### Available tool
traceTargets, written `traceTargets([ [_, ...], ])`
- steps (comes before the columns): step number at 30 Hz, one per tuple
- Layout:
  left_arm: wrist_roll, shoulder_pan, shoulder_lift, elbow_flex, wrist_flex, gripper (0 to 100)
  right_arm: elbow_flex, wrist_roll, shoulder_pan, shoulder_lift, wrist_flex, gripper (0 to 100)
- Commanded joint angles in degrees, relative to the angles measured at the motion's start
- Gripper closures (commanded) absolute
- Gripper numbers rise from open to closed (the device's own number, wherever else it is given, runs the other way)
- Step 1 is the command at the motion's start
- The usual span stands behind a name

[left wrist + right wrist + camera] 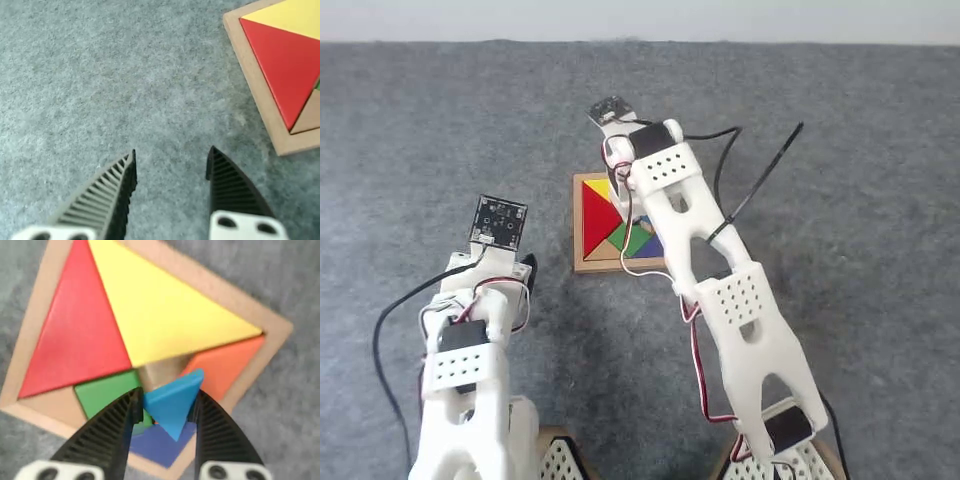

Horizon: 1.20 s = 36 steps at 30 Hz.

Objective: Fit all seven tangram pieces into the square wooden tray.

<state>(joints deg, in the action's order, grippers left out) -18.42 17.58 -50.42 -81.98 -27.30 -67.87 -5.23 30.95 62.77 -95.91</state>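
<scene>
- The grey felt cover [840, 150] spreads over the whole table, and the tray sits about in its middle
- The right arm [740, 300] stretches out over the tray and, in the high view, hides its right side
- The left arm [470, 350] sits back on its own side, with the left gripper [172, 151] spread wide over bare felt, holding nothing, near one corner of the tray
- The square wooden tray [272, 335] lies flat and is mostly filled; I judge the task well past halfway
- The yellow triangle [165, 310] is seated along one edge, with the red triangle [80, 340] flush against it
- The orange piece [225, 365], green piece [100, 395] and dark blue piece [155, 445] are seated too, so six lie in with the plain wood one
- The right gripper [167, 396] is closed onto the light blue triangle [172, 400], pinching its sides just above the tray
- A small bare gap [162, 371] lies between yellow, green and orange, partly under the held piece; it looks like the target
- The corner patch [52, 405] beside red and green is a seated plain wood triangle, so one placement seems left
- The green and orange edges crowd the gap, and the jaws flank the piece closely, so lowering it flat may snag on them
</scene>
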Motion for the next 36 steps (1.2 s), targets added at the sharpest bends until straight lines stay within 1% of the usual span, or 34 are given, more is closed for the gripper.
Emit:
traceTargets([
  [1,-0.62,-0.35,-2.11,0.13,-0.09,79,-10.81,0.62,0.31,3.38,0.84,85.5],
  [4,-0.62,-0.44,-2.11,0.13,-0.09,79,-15.03,2.64,0.57,5.93,0.31,75.6],
  [6,-0.62,-0.44,-2.11,0.13,-0.09,79,-16.79,2.9,1.01,6.46,0.22,71.3],
  [13,-0.62,-0.44,-2.11,0.13,-0.09,79,-22.77,2.9,1.1,6.37,-6.81,70.6],
  [16,-0.62,-0.44,-2.11,0.13,-0.09,79,-25.67,3.08,0.4,6.46,-7.08,71.1],
  [18,-0.62,-0.44,-2.11,0.13,-0.09,79,-25.32,4.4,0.04,6.46,-7.08,76.1],
  [22,-0.62,-0.44,-2.11,0.13,0.0,79,-25.85,7.38,-0.84,6.29,-7.16,98.0],
  [23,-0.62,-0.44,-2.11,0.13,0.0,79,-25.93,7.82,-1.1,5.67,-7.25,99.8],
  [25,-0.44,-0.44,-2.11,0.13,0.09,79,-25.23,8.0,-2.24,3.82,-7.43,95.6],
  [27,-0.35,-0.44,-2.11,0.13,0.09,79,-24.79,9.05,-3.38,1.54,-7.52,96.1],
  [29,-0.35,-0.53,-2.11,0.13,0.18,79,-22.33,9.67,-4.09,-1.8,-7.6,98.7],
  [31,-0.26,-1.14,-2.11,-0.04,1.49,79,-16.35,9.67,-4.18,-6.73,-7.6,99.1],
  [36,-0.26,-1.49,-2.11,-1.19,3.78,79,10.37,9.67,-3.74,-27.56,-7.25,98.9],
])
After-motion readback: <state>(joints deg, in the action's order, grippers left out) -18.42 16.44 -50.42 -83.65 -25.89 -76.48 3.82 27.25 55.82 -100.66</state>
